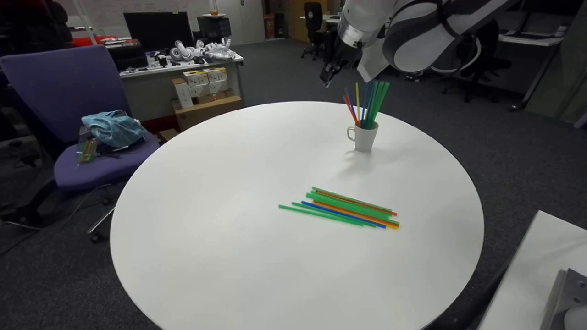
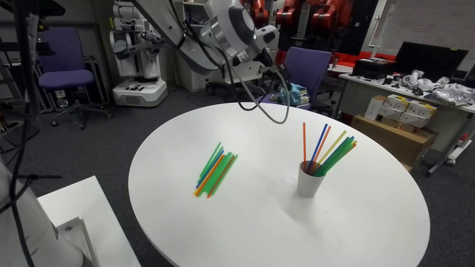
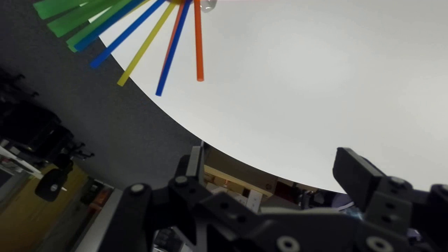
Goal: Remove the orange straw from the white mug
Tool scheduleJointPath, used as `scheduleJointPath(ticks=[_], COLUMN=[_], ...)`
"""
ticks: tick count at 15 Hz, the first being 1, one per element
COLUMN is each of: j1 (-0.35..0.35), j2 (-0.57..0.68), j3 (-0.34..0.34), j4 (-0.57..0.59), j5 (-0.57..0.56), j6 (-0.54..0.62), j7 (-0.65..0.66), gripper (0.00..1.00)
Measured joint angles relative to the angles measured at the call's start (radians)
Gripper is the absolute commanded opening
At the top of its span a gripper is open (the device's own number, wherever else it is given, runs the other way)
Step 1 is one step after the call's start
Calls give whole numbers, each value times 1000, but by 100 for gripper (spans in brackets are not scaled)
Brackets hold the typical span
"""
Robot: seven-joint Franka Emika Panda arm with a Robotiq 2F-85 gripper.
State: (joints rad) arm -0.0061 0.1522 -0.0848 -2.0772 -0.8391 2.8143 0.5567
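Observation:
The white mug (image 1: 365, 139) stands upright on the round white table, also in an exterior view (image 2: 308, 186). Its handle shows at its side. It holds a bunch of blue, yellow, green and orange straws. The orange straw (image 2: 304, 142) leans against the rim, apart from the bunch, and shows in an exterior view (image 1: 350, 110) and the wrist view (image 3: 198, 42). A second orange straw (image 2: 323, 142) stands beside a blue one. My gripper (image 1: 326, 77) is above and to the side of the straws. In the wrist view the gripper (image 3: 270, 148) is open and empty.
A loose pile of green, blue and orange straws (image 1: 351, 208) lies on the table (image 1: 220, 192), also in an exterior view (image 2: 217, 172). A purple chair (image 1: 87, 169) and a desk with boxes (image 1: 202, 85) stand beyond the table. A cable loop (image 2: 276, 120) hangs from the arm.

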Motion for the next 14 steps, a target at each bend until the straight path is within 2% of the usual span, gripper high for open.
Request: scheduleJointPath(ticks=[9, 14], j1=[6, 3], j2=[32, 115], j3=[-13, -54], j4=[17, 54], j5=[-6, -82], j6=[10, 82], j7=[22, 22], gripper=[100, 100])
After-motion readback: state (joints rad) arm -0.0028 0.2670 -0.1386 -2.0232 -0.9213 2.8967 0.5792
